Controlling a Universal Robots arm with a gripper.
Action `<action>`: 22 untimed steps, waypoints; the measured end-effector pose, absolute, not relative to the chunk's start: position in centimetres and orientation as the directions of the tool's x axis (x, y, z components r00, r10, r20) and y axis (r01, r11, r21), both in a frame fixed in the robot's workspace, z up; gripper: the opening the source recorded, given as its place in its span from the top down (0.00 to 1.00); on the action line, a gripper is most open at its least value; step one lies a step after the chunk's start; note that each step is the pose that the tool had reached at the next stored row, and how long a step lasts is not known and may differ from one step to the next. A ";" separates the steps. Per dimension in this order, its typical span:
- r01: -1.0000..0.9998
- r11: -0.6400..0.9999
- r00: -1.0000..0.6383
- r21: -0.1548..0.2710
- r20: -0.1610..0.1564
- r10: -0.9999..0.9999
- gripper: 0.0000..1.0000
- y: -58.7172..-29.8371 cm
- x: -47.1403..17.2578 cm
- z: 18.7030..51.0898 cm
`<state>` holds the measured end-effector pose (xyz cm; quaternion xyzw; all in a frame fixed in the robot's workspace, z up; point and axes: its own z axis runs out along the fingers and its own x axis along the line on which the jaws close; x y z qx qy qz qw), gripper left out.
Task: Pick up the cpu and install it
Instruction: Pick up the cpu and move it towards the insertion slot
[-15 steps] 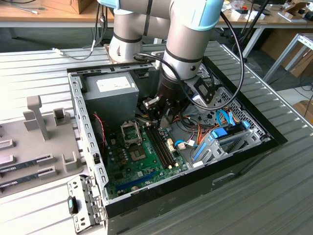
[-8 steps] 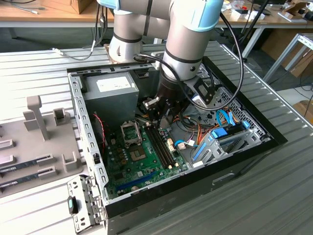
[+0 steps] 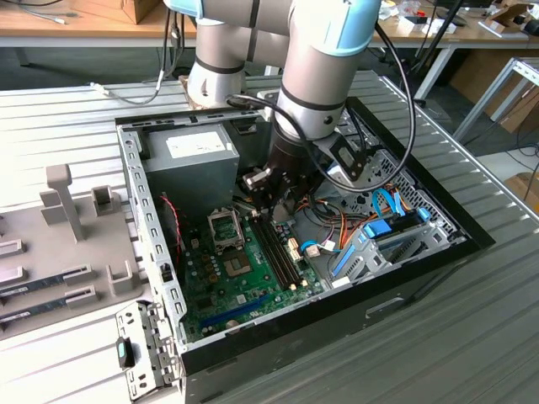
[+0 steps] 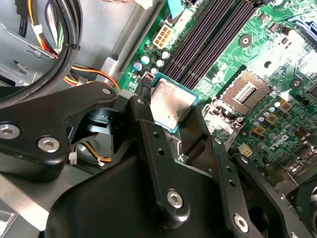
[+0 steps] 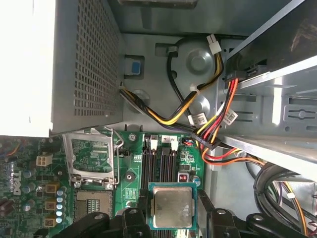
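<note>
The arm reaches down into the open case, which lies on the slatted desk. The tool hangs over the motherboard, between the power supply and the drive bay with blue parts on the exterior view's right.

In both wrist views the tool is closed narrowly on the cpu. One black finger presses on each of two opposite edges. The cpu's silver top faces the cameras, and its thin green rim shows around it.

The cpu is held clear of the board, above the end of the memory slots. The socket lies uncovered just beside those slots and apart from the cpu.

Yellow, red and black cables run across the case floor past the board's edge, near the perforated side of the power supply.
</note>
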<state>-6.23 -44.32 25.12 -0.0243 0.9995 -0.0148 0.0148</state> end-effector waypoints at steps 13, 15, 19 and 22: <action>-0.048 0.998 -0.998 -0.030 -0.029 -0.049 0.53 -44.3 -7.0 25.1; -0.048 0.998 -0.998 -0.030 -0.029 -0.049 0.53 -44.3 -7.1 25.0; -0.048 0.998 -0.998 -0.031 -0.029 -0.049 0.53 -44.3 -7.3 25.0; -0.048 0.998 -0.998 -0.030 -0.029 -0.049 0.53 -44.3 -7.4 25.0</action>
